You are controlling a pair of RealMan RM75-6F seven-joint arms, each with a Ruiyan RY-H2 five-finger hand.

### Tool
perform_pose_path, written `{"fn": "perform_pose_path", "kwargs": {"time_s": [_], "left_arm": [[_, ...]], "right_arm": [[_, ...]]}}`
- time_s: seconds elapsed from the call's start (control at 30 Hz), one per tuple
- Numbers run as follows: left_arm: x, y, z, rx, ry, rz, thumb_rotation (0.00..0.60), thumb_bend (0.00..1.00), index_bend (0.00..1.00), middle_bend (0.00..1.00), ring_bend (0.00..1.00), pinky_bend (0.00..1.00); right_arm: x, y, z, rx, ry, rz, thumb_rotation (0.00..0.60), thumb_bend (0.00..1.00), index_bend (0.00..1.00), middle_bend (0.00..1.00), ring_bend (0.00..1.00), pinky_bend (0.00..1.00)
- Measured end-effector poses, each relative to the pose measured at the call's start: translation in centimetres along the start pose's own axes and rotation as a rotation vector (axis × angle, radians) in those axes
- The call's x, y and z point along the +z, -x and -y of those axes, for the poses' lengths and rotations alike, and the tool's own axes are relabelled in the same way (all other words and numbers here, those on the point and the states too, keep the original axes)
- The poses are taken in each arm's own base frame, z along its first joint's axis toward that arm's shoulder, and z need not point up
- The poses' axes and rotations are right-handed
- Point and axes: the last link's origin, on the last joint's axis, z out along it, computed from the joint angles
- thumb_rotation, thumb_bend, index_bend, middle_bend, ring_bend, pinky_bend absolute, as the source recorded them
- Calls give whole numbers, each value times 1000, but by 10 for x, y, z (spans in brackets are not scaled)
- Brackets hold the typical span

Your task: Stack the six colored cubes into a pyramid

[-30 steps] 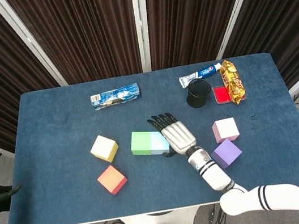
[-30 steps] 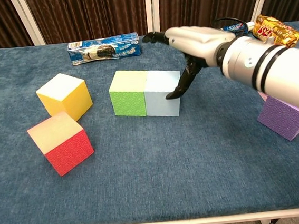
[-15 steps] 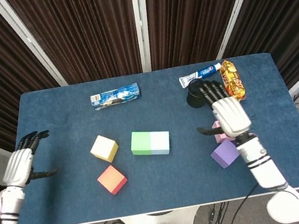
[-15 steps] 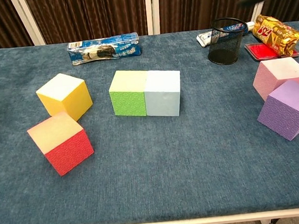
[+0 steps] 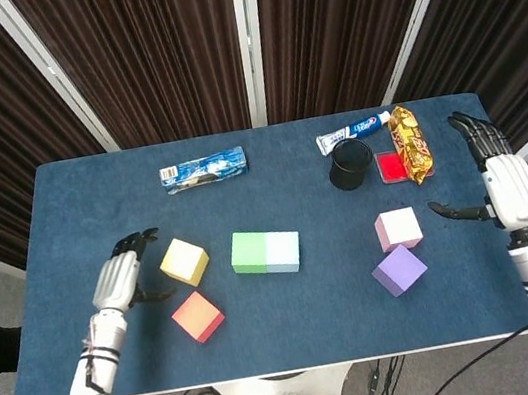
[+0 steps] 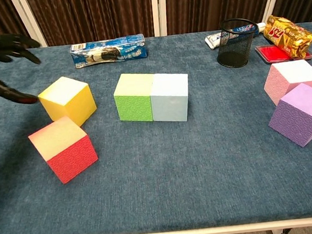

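A green cube [image 5: 248, 252] and a pale blue cube [image 5: 282, 251] sit touching side by side at mid-bench, their shared long axis running left to right: two blocks of a base row, by the look of it, with nothing stacked. A yellow cube [image 5: 184, 262] and red cube [image 5: 198, 316] lie to the left, pink cube [image 5: 398, 229] and purple cube [image 5: 400, 270] well apart to the right. The left robot hand [image 5: 124, 279] hovers open and empty beside the yellow cube; the right robot hand [image 5: 501, 184], fingers spread, holds nothing near the bench [image 5: 92, 201] edge.

dark curtains [image 5: 159, 53] behind a blue table [image 5: 298, 339].
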Motion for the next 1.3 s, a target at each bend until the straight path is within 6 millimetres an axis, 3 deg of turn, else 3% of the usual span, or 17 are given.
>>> {"fn": "perform_pose_path", "kwargs": {"time_s": [0.23, 0.43, 0.97, 1.3], "left_arm": [[9, 31, -34, -19, -73, -60, 600, 0, 102, 198, 36, 49], [18, 38, -42, 21, -144, -89, 600, 0, 102, 200, 36, 50], [31, 47, -31, 68, -269, -94, 600, 0, 102, 205, 23, 63], [34, 45, -29, 58, -275, -110, 600, 1, 105, 408, 65, 96]], "right_arm": [[-4, -7, -18, 16, 2, 2, 600, 0, 0, 19, 0, 0], [-5, -7, -25, 16, -6, 0, 600, 0, 0, 17, 0, 0], [-4, 0, -38, 25, 1, 27, 600, 0, 0, 12, 0, 0], [-2, 5, -41, 17, 11, 47, 600, 17, 0, 9, 0, 0]]}}
